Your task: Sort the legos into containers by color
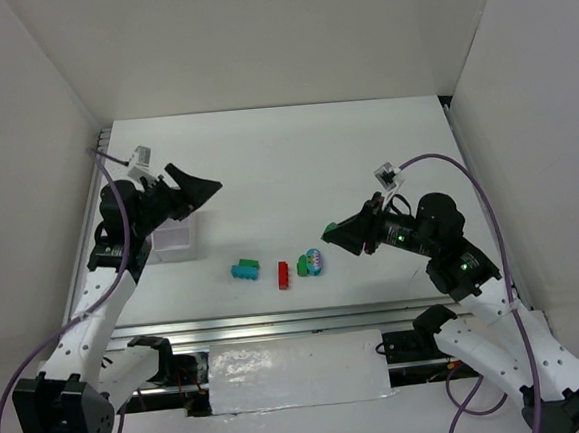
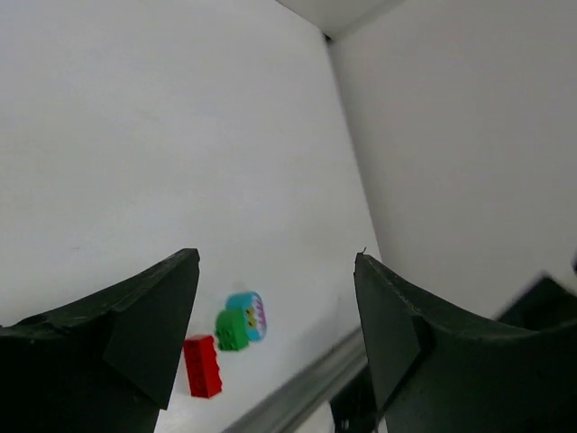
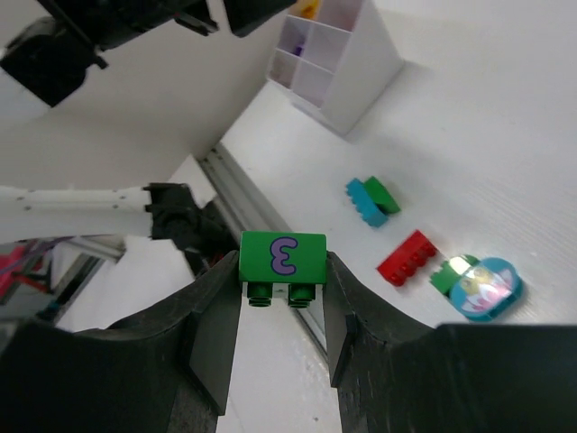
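My right gripper [image 3: 281, 271] is shut on a green lego [image 3: 281, 257] printed with a purple 3, held in the air above the table. On the table lie a teal brick [image 3: 363, 202] with a green brick [image 3: 382, 193] beside it, a red brick [image 1: 283, 274], and a small green brick [image 2: 232, 329] touching a teal oval [image 2: 248, 314]. The white tray of containers [image 1: 176, 240] stands at the left, and a yellow piece [image 3: 309, 9] shows in one compartment. My left gripper [image 1: 205, 193] hangs open above the tray with nothing between its fingers.
White walls close in the table at the back, left and right. A metal rail [image 1: 278, 323] runs along the near edge, with a strip of foil [image 1: 297, 371] below it.
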